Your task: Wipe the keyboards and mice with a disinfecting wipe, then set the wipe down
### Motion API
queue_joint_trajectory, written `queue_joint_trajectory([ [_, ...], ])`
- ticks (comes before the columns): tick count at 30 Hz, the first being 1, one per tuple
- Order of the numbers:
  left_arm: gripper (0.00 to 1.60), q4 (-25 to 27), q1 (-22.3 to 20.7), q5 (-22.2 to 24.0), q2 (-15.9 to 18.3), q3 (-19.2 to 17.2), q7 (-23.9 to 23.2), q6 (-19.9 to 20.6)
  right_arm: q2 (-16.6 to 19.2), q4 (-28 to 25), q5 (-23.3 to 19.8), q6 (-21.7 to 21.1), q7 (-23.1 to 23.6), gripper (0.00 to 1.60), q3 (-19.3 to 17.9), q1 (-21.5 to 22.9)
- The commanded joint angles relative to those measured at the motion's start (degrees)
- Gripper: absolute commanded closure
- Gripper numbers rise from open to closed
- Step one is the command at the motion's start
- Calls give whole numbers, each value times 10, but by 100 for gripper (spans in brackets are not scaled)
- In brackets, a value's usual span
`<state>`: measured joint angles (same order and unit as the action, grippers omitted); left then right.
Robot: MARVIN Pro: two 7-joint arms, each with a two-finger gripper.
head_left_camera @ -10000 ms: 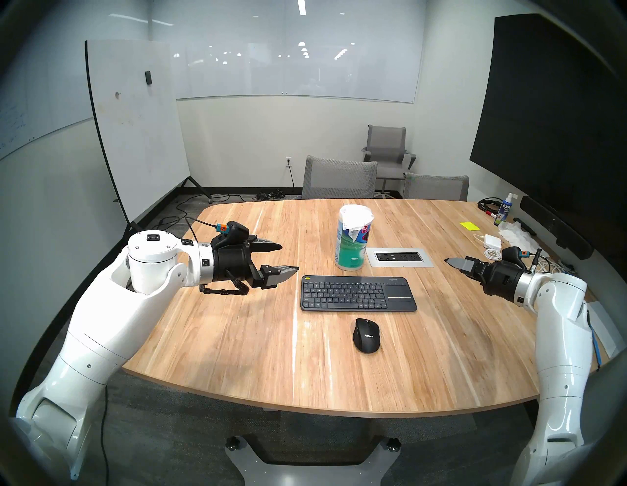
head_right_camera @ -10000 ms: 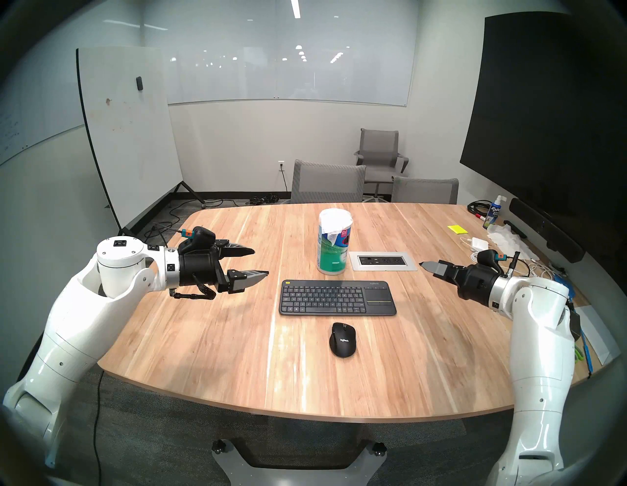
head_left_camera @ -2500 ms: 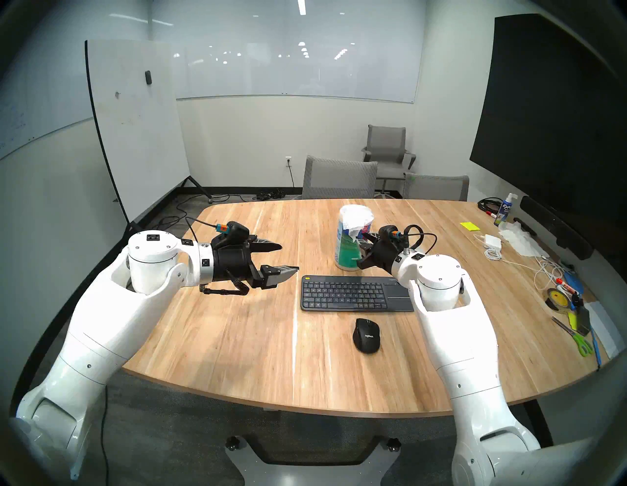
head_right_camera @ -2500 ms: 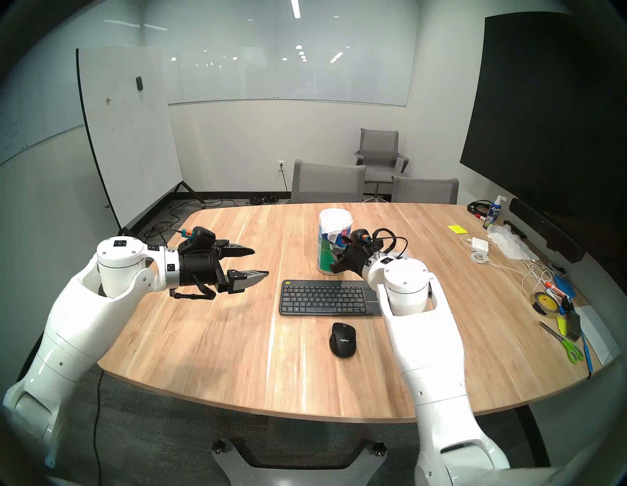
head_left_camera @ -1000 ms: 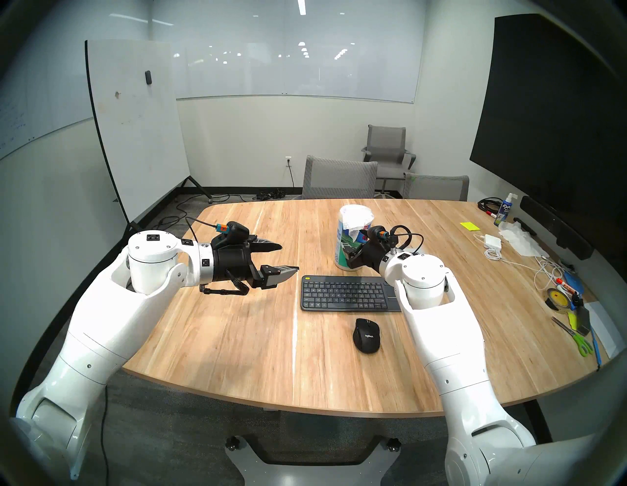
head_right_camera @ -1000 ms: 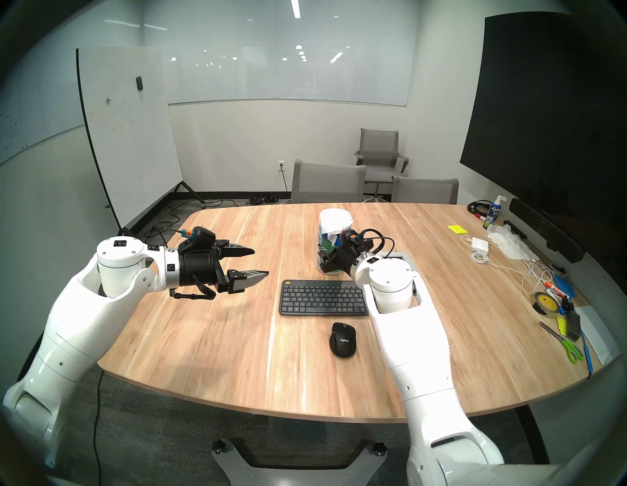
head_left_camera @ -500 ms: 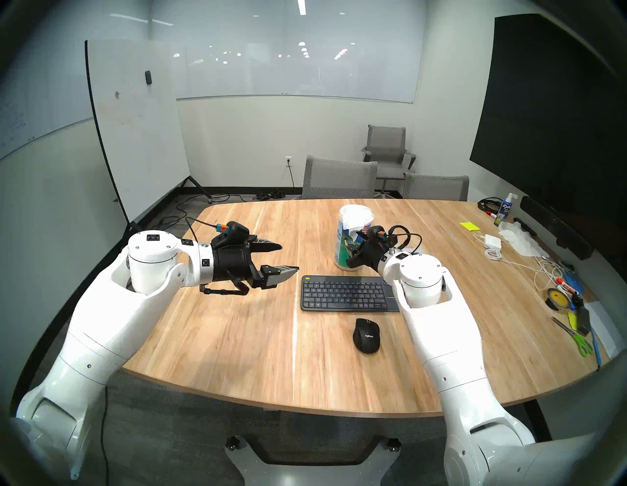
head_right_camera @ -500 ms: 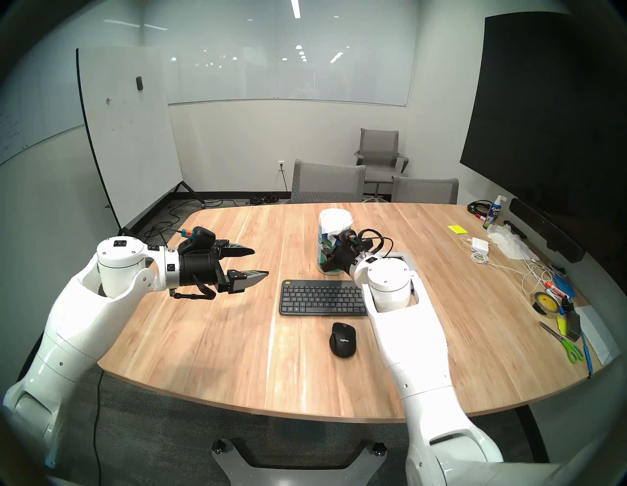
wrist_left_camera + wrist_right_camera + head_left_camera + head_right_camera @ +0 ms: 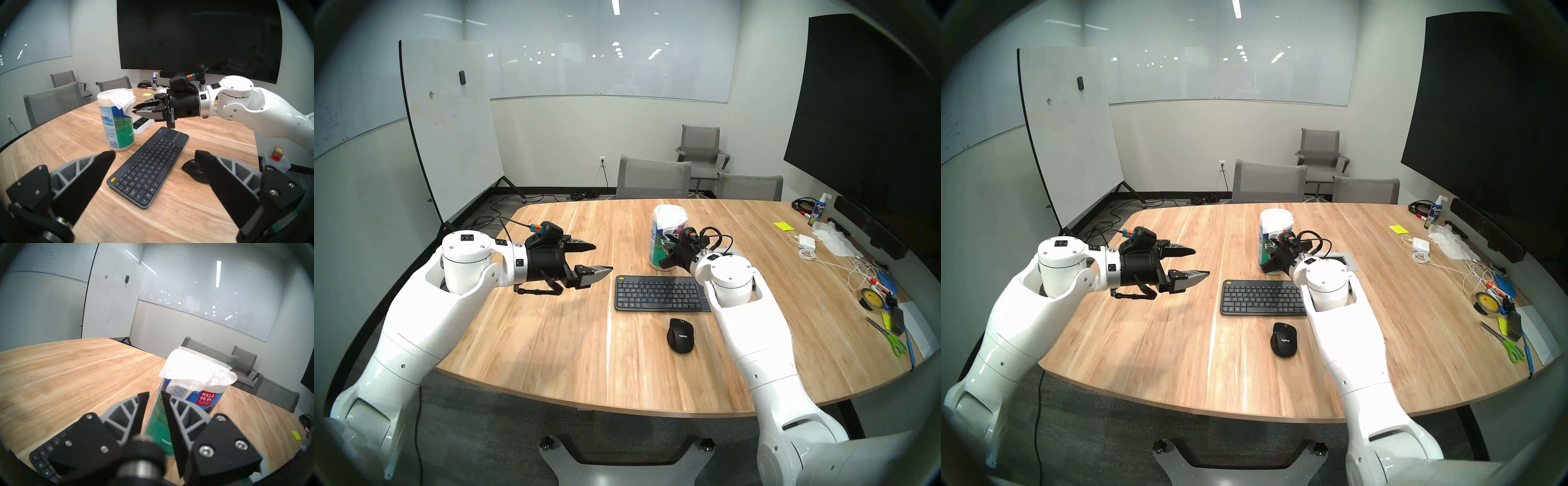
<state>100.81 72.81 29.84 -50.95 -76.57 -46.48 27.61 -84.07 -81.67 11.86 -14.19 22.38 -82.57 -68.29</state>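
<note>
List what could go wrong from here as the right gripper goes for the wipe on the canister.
1. The right gripper has its narrow jaws at the hanging corner of the wipe; a thin pinch might slip off.
2. The tall canister stands free, so a sideways pull could tip it onto the keyboard.

Ten seconds back the right tool [image 9: 135,110] hung off at the right side of the counter [image 9: 551,339], well apart from the canister [image 9: 663,244]. Since then its arm has swung in over the touchpad end of the keyboard [image 9: 656,293], and in the last second the tips have crept closer and narrowed beside the wipe [image 9: 123,100] drooping from the canister's top.
</note>
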Motion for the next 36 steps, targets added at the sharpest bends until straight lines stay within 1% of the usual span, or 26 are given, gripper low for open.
queue_joint_trajectory([
  [1, 0, 6, -4, 1, 1, -4, 0, 0, 1, -1, -2, 17, -1, 108, -2, 12],
  [2, 0, 6, -4, 1, 1, -4, 0, 0, 1, 1, -2, 19, -1, 119, -2, 12],
  [3, 0, 6, -4, 1, 1, -4, 0, 0, 2, 2, -2, 20, -1, 125, -3, 12],
  [4, 0, 6, -4, 1, 1, -4, 0, 0, 3, 3, -2, 21, 0, 141, -3, 12],
  [5, 0, 6, -4, 1, 1, -4, 0, 0, 3, 4, -2, 21, 0, 151, -4, 11],
  [6, 0, 6, -4, 1, 1, -4, 0, 0, 4, 4, -2, 22, 1, 151, -4, 11],
  [7, 0, 6, -4, 1, 1, -4, 0, 0, 5, 4, -3, 23, 2, 160, -5, 10],
  [19, 0, 6, -4, 1, 1, -4, 0, -1, 24, -8, -15, 34, 19, 160, -26, -3],
  [23, 0, 6, -4, 1, 1, -4, 0, -1, 33, -26, -25, 34, 35, 160, -39, -14],
  [25, 0, 6, -4, 1, 1, -4, 0, -1, 39, -49, -36, 32, 51, 160, -49, -27],
  [36, 0, 6, -4, 1, 1, -4, 0, -1, 56, -98, -62, 29, 97, 160, -77, -57],
])
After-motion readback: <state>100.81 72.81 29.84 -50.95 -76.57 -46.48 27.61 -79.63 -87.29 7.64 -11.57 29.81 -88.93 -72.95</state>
